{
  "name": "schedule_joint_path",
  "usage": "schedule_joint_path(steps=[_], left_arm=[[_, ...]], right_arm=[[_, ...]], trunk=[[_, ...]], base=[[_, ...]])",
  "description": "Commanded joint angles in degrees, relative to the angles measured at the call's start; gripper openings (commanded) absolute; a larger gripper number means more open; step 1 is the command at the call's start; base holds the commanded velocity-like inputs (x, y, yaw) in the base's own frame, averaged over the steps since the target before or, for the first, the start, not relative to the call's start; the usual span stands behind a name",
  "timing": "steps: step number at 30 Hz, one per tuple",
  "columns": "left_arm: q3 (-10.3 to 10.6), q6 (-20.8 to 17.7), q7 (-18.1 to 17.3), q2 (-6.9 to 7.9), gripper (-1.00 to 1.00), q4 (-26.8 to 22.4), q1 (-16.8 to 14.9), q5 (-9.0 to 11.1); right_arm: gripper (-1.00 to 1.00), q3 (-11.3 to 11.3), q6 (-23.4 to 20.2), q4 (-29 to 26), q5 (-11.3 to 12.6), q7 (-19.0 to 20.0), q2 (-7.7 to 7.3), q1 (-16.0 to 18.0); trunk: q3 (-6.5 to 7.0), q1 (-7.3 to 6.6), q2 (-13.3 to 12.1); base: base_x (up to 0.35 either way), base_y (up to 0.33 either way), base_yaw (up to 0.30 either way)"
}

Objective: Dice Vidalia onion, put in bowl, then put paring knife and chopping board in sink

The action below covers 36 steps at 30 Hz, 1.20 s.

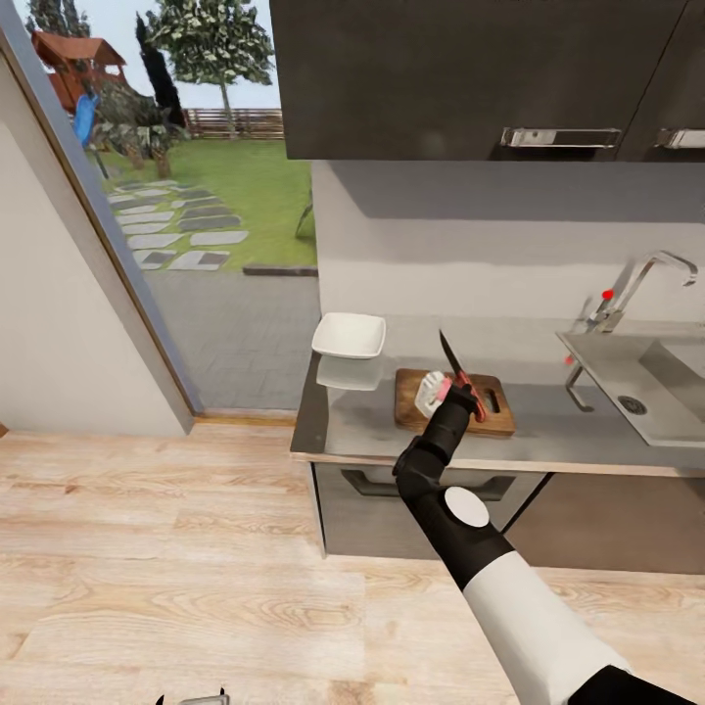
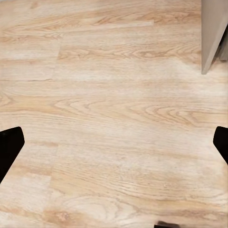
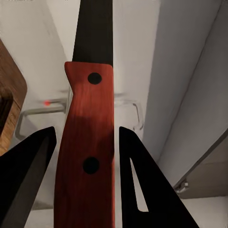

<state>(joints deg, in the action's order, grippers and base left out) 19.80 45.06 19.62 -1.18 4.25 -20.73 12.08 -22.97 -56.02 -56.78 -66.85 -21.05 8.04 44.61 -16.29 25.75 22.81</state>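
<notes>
So the right gripper [image 1: 458,390] is clamped on the red-handled paring knife with the dark grey blade [image 1: 456,375], held over the brown wooden chopping board with the handle slot [image 1: 494,412], blade pointing up and back toward the grey backsplash. In the right wrist view the red handle [image 3: 88,142] with its two dark rivets sits right between the two black fingers [image 3: 137,185]. On the board, just beside the gripper, there's one pale whitish-pink lump [image 1: 429,392] that looks like the onion, partly hidden by the black wrist, so I can't tell if it's cut. One shallow white squarish bowl [image 1: 349,335] sits near the end of the glossy grey countertop [image 1: 372,431], a bit apart from the board, and it looks empty from here. The stainless-steel sink [image 1: 651,382] is off to the robot's right with its steel tap [image 1: 636,284] behind; nothing visible in the part of the basin that shows. The left gripper [image 2: 114,142] hangs over light wood floor [image 2: 114,95], fingertips wide apart, holding nothing.
</notes>
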Motion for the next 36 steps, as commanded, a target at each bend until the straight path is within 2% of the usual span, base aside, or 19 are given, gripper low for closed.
schedule_joint_path(steps=[1,10,19,36], left_arm=[[0.5,0.31,0.13,-0.05,1.0,0.23,-0.1,0.35],[0.5,0.3,0.15,-0.05,1.0,0.23,-0.1,0.32],[0.5,0.3,0.16,-0.05,1.0,0.23,-0.1,0.32],[0.5,0.3,0.16,-0.05,1.0,0.23,-0.1,0.33]], right_arm=[[-1.0,-0.14,-0.27,0.06,0.31,-0.38,0.01,0.08],[-1.0,-0.15,-0.15,0.27,0.45,-0.24,0.13,0.07],[-1.0,-0.15,-0.07,4.62,0.62,-0.12,0.22,0.07],[-1.0,-0.15,0.49,7.97,0.75,-0.04,0.22,0.07]], trunk=[[-0.1,0.03,0.11],[-0.1,0.03,0.11],[-0.1,0.03,0.11],[-0.1,0.03,0.11]], base=[[0.0,0.0,0.0],[0.0,0.0,0.0],[0.0,0.0,0.0],[0.0,0.0,0.0]])
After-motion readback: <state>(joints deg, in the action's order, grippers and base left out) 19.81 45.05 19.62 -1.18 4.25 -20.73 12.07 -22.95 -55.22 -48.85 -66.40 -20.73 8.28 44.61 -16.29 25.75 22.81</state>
